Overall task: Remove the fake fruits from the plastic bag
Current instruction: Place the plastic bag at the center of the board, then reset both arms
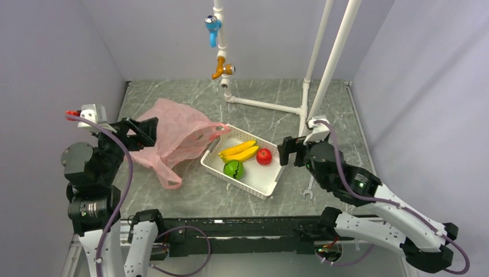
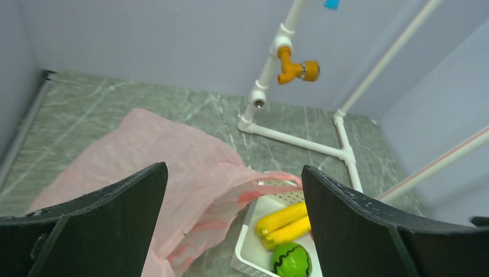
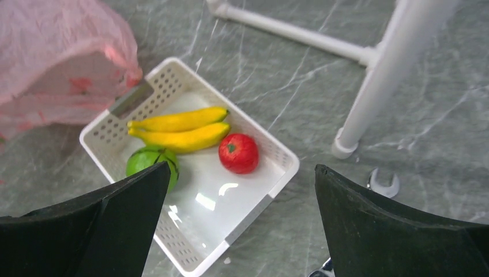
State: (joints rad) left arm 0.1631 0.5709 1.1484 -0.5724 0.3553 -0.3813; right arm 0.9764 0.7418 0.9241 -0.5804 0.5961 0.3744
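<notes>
The pink plastic bag (image 1: 170, 135) lies crumpled on the table left of the white basket (image 1: 262, 186), one loop handle over the basket's far corner. It also shows in the left wrist view (image 2: 144, 156) and the right wrist view (image 3: 52, 63). In the basket lie the yellow bananas (image 1: 238, 151), the red fruit (image 1: 264, 156) and the green fruit (image 1: 233, 169); they also show in the right wrist view: bananas (image 3: 180, 130), red fruit (image 3: 238, 153), green fruit (image 3: 147, 163). My left gripper (image 1: 149, 131) is open and empty, raised above the bag's left side. My right gripper (image 1: 290, 151) is open and empty, raised beside the basket's right end.
A white pipe frame (image 1: 271, 105) with an orange tap (image 1: 222, 69) and a blue valve (image 1: 213, 26) stands at the back. A small wrench (image 1: 307, 191) lies on the table right of the basket. Grey walls close in both sides.
</notes>
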